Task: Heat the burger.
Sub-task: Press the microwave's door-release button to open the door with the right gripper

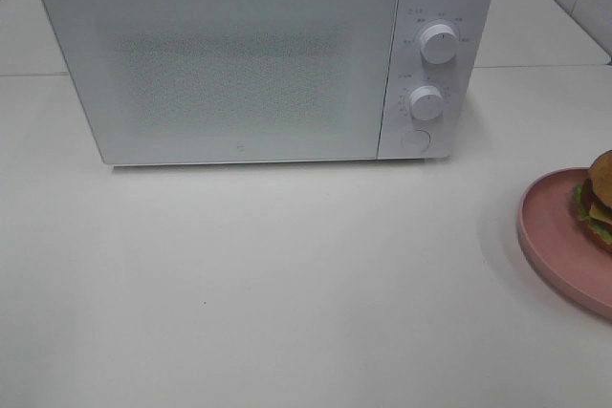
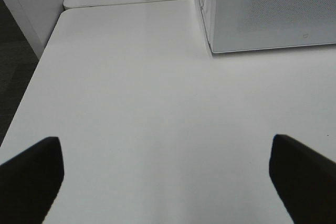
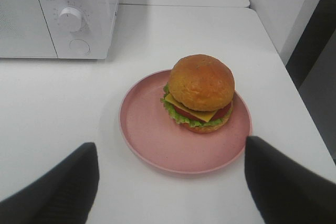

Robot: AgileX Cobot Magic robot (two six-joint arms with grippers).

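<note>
The right gripper (image 3: 170,148) hangs over the table (image 3: 52,103), jaws spread wide and empty, the burger (image 3: 200,90) on its pink plate (image 3: 149,129) just ahead between them, while the left gripper (image 2: 165,142), equally spread, holds nothing.

Burger (image 3: 201,92) on plate (image 3: 152,135), far right of table (image 1: 287,293); microwave (image 1: 220,54) at back, ctr-left, well apart from plate.

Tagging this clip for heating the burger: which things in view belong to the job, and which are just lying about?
Job: burger; pink plate under it; microwave, door shut.
Lying about: only the table they stand on.
</note>
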